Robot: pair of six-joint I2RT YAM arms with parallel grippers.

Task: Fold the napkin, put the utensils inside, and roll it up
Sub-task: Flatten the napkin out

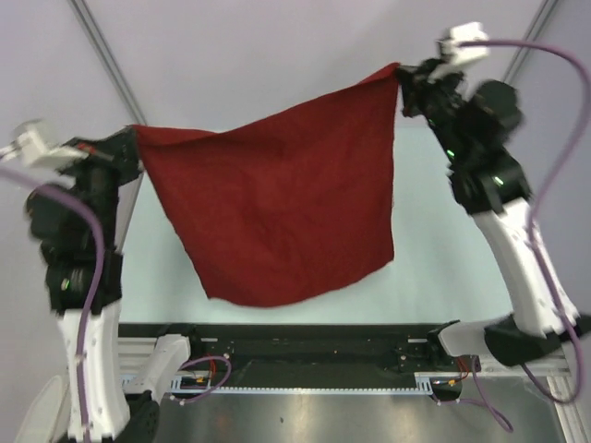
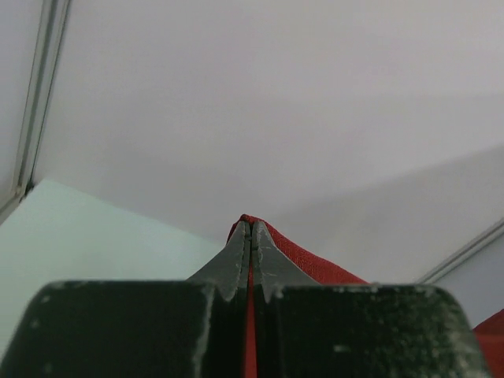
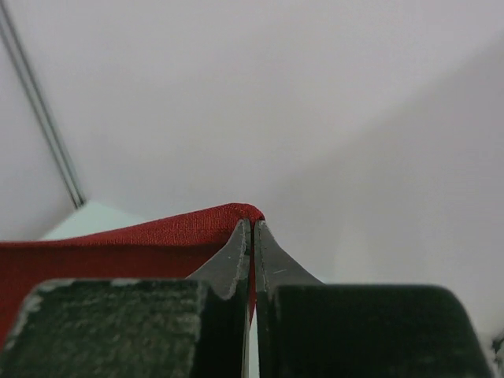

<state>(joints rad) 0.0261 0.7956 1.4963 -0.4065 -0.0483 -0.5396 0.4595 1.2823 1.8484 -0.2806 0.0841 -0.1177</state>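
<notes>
The dark red napkin [image 1: 282, 203] hangs spread in the air above the table, held by its two upper corners. My left gripper [image 1: 137, 137] is shut on the left corner, and the cloth [image 2: 315, 264] shows pinched between its tips [image 2: 251, 228] in the left wrist view. My right gripper [image 1: 403, 77] is shut on the right corner, higher up, with the cloth [image 3: 142, 244] pinched between its tips [image 3: 253, 227] in the right wrist view. The napkin's lower edge hangs loose. The fork is out of view.
The pale green table top [image 1: 434, 277] lies under the cloth. A black and metal base rail [image 1: 305, 355] runs along the near edge between the arm bases. Purple cables [image 1: 554, 138] loop off both arms.
</notes>
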